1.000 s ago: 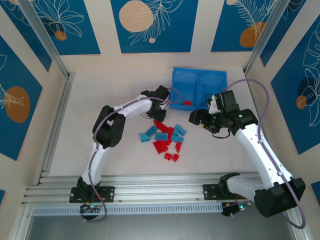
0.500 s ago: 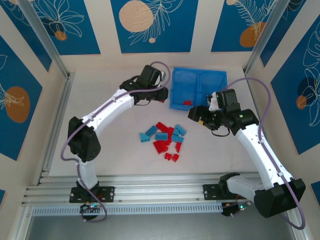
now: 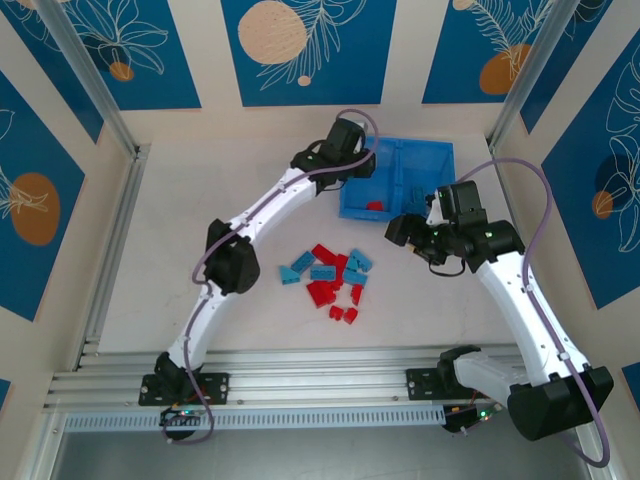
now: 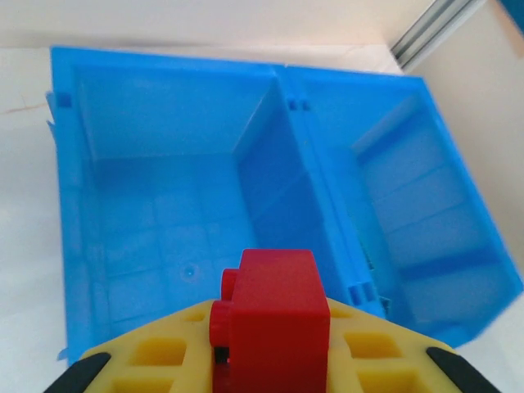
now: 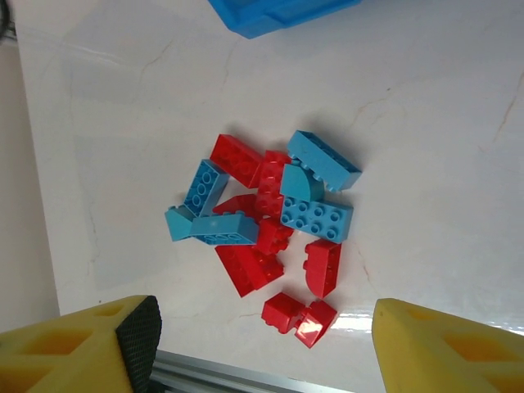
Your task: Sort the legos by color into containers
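Left wrist view: the left hand (image 4: 270, 360) is clenched on a red brick (image 4: 274, 307) at lower centre. It is poised over the tray (image 4: 164, 61), above the left-of-frame compartment, likely to drop the brick there. The right hand (image 5: 262, 352) gapes empty above the loose legos (image 5: 266, 221) on the surface (image 5: 426, 123).

legos (image 5: 316, 218) glossy plastic — tray (image 4: 74, 213) smooth plastic — table (image 5: 426, 123) smooth, faintly glossy

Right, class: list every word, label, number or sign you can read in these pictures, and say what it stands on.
None can be read.
The tray, the legos and the wall panels carry no lettering; the panels bear leaf and circle patterns.
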`<state>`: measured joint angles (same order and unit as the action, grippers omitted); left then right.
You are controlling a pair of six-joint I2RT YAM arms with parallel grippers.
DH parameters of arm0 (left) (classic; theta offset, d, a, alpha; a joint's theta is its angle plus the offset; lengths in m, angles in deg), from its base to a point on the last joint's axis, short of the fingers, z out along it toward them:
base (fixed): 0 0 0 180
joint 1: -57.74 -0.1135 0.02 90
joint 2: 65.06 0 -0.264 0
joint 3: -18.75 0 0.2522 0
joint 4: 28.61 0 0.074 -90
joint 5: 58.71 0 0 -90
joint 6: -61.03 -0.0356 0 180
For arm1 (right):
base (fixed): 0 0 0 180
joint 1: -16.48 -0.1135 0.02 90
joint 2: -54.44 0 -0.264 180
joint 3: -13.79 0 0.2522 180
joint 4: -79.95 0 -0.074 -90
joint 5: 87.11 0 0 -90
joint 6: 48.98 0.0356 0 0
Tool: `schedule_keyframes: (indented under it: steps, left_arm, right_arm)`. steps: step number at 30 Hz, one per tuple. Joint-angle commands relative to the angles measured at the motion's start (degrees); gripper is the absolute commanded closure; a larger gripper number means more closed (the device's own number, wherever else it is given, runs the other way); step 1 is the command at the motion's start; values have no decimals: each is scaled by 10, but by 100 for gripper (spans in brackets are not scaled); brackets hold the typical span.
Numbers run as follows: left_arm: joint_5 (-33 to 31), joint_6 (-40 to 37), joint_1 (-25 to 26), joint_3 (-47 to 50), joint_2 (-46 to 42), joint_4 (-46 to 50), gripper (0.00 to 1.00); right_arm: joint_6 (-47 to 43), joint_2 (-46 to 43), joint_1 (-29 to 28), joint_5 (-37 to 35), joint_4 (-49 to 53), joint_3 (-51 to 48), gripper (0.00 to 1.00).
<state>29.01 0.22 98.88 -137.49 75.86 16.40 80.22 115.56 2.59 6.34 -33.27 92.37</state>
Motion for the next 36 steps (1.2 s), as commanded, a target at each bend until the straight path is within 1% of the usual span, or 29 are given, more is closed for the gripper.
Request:
schedule_keyframes:
  steps: [1, 7, 9, 15, 20, 22, 26, 31, 34, 36]
  left_arm:
    - [-35, -26, 13, -34, 27, -11, 78]
    - [-75, -22, 21, -65, 81, 6, 77]
    - [-75, -26, 22, -72, 92, 7, 72]
    - [-73, -30, 23, -75, 102, 6, 65]
    - [-68, -42, 24, -79, 78, 3, 58]
    - [-66, -47, 24, -79, 62, 3, 56]
    - [-58, -66, 24, -79, 18, 14, 57]
    - [-46, -119, 24, -65, -78, 62, 57]
    - [-42, -173, 25, -5, -168, 83, 57]
    - [-23, -218, 25, 56, -238, 81, 56]
  right_arm:
    - [0, -20, 2, -16, 28, 19, 30]
    - [2, -29, 3, -25, 36, 21, 30]
    - [1, -31, 3, -30, 41, 23, 30]
    - [4, -50, 3, -42, 47, 18, 30]
    - [2, -56, 3, -42, 50, 15, 29]
    - [1, -56, 3, -40, 48, 14, 30]
    - [-3, -52, 3, -33, 36, 8, 29]
    - [-41, -40, -6, -18, 1, -9, 29]
    - [-85, -20, -29, -19, -16, -19, 29]
    - [-115, 0, -50, -16, -24, -17, 29]
